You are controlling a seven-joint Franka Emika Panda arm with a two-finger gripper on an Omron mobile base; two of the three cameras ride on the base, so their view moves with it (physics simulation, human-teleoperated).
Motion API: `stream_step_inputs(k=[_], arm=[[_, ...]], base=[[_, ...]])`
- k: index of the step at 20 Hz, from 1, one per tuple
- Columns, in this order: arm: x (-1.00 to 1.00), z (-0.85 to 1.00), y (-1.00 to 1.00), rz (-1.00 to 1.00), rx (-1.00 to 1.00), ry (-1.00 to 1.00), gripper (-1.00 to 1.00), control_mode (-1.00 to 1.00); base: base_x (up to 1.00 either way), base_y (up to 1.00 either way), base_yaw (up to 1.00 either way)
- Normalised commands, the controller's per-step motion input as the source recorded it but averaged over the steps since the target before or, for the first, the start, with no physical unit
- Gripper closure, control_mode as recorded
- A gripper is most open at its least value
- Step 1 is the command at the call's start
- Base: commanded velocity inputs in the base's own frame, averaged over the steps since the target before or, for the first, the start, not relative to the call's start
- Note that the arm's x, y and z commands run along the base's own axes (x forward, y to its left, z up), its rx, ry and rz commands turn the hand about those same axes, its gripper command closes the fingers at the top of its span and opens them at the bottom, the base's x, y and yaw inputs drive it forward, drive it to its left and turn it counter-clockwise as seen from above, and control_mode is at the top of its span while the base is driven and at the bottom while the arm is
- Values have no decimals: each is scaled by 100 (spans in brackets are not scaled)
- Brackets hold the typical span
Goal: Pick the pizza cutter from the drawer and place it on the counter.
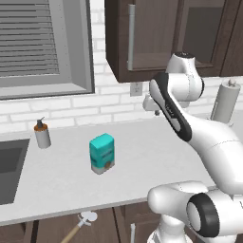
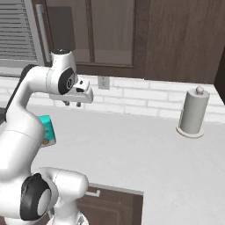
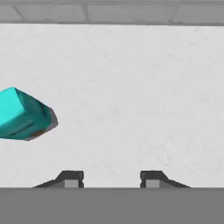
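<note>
Now the end effector (image 3: 109, 179) hangs high above the counter (image 1: 156, 147), jaws apart and grasping nothing, near the carton (image 1: 102, 153). Below the counter's front edge, the cutter (image 1: 80, 224) lies in the drawer.

The arm (image 1: 199, 137) was glossy white, built of thick rounded links with smooth, bulbous shells. Dark, near-black bands ran around its joints: one long oval strip lay along the upper link, and black rings with grey round caps marked the lower joints (image 2: 35, 197). The wrist (image 2: 66, 81) ended in a rounded white housing with a dark circular face and a small pale mark at its centre. The gripper (image 3: 111, 178) carried two small dark fingers (image 3: 70, 177) with pale grey pads at their tips. No cables or lettering could be made out.
</note>
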Motion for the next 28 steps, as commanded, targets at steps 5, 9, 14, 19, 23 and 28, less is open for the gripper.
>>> stream_step_inputs(k=[5, 9, 14, 19, 23, 28], arm=[[-37, 0, 0, 9, 0, 0, -100, -100], [-63, -1, 2, 17, -3, 0, -100, -100], [-72, -1, 6, 20, -5, 0, -100, -100], [-65, -2, 13, 19, -8, 0, -100, -100], [-64, 0, 33, 18, -11, 0, -100, -100], [-57, 0, 24, 17, -6, 0, -100, -100]], base=[[0, 0, 0], [0, 0, 0], [0, 0, 0], [0, 0, 0], [0, 0, 0], [0, 0, 0]])
